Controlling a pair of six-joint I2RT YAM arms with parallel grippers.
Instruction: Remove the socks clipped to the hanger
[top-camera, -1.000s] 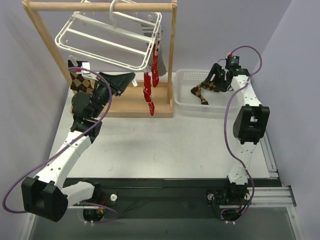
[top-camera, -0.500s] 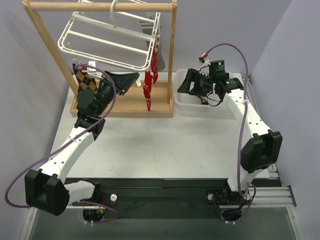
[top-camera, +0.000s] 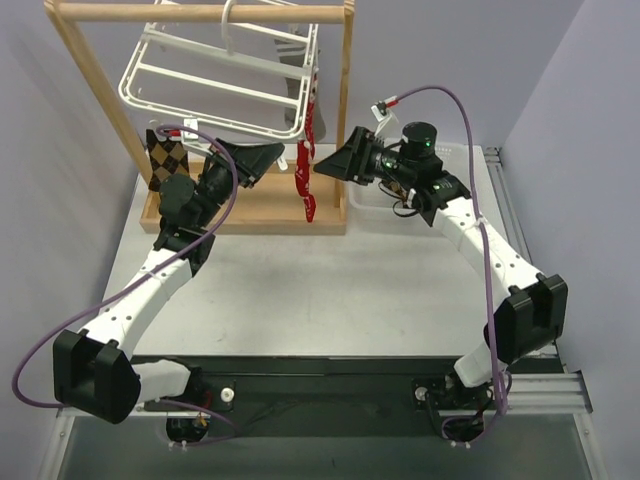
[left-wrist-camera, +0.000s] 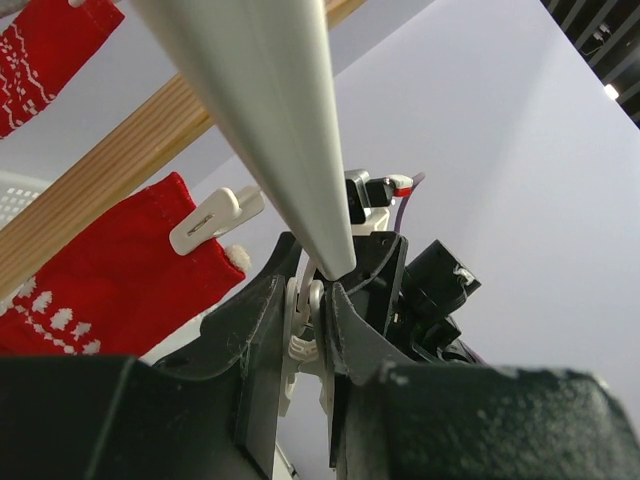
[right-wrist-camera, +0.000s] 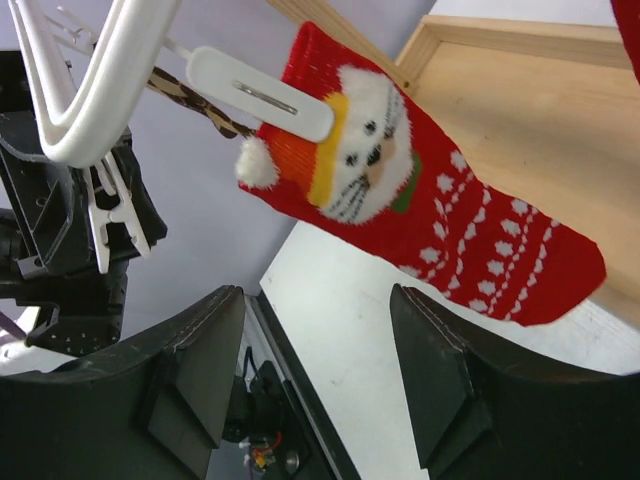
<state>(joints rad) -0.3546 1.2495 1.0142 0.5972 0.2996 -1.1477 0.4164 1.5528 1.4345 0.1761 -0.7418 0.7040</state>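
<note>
The white hanger hangs tilted from the wooden rack. My left gripper is shut on a white clip dangling from the hanger's near rim. An argyle sock hangs at the left corner. Two red socks and a grey sock hang at the right side. My right gripper is open and empty, just right of the red socks. In the right wrist view a clip holds the red sock above my open gripper.
The wooden rack's right post and base board stand beside both grippers. A white basket sits behind my right arm, mostly hidden. The left gripper shows in the right wrist view.
My right arm has swung left from over the basket, where it had let go of an argyle sock, to the red socks, now empty. My left gripper stays at the hanger's rim, which shifted slightly.
</note>
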